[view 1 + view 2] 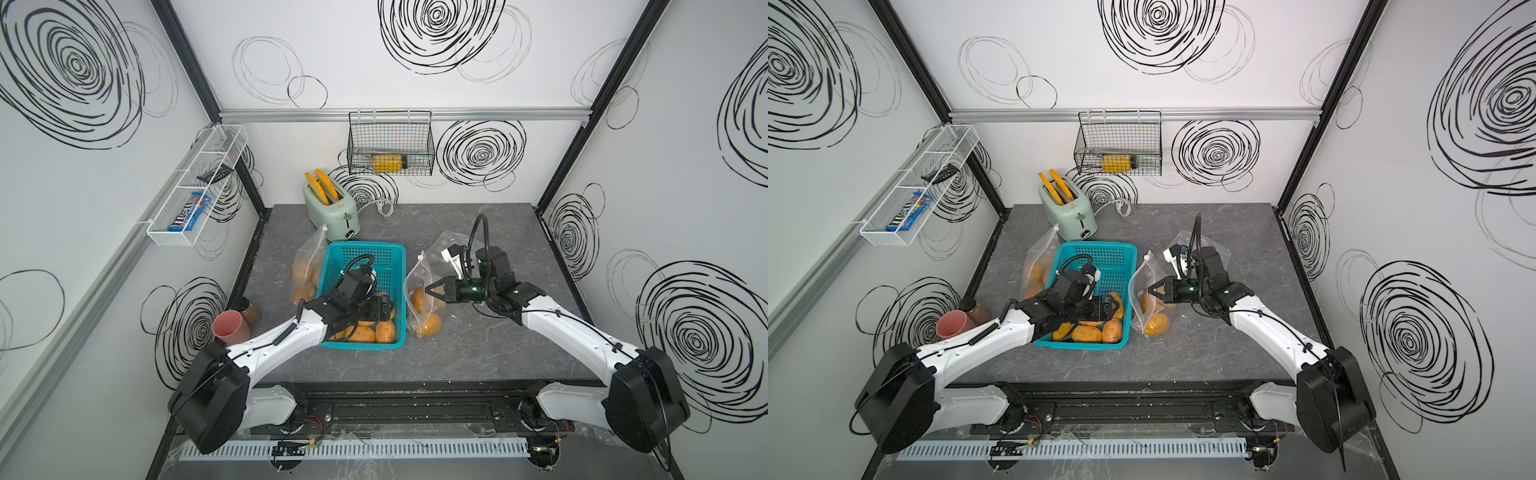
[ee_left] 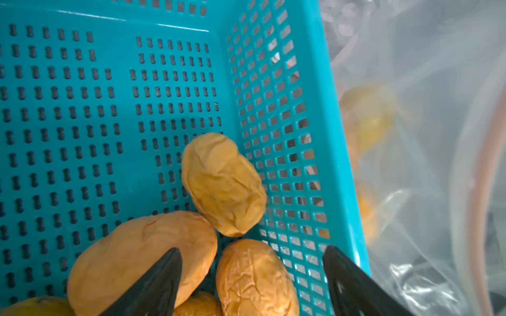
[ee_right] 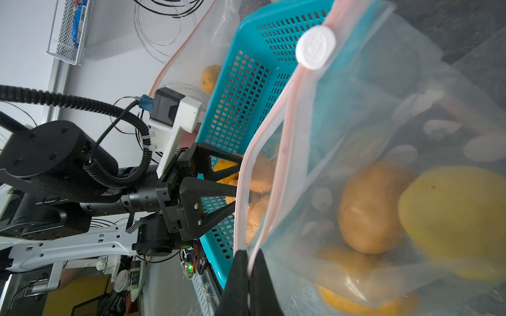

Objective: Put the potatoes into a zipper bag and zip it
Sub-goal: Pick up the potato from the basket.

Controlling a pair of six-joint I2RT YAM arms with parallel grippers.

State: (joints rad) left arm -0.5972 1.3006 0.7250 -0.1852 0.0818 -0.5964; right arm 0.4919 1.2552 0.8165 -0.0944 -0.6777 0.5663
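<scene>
Now left gripper, jaws apart over potatoes in teal basket: straddle one squarely. Right gripper pinches zipper bag rim; hold mouth wide.

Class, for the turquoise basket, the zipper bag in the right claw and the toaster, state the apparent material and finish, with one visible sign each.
Basket: rigid plastic, smooth and slightly glossy; uniform colour, regular moulded slots.
Zipper bag, pinched by the right claw: thin clear plastic film; potatoes show through, it creases and glints.
Toaster: mint shell, painted metal or plastic, unclear; satin sheen.
</scene>
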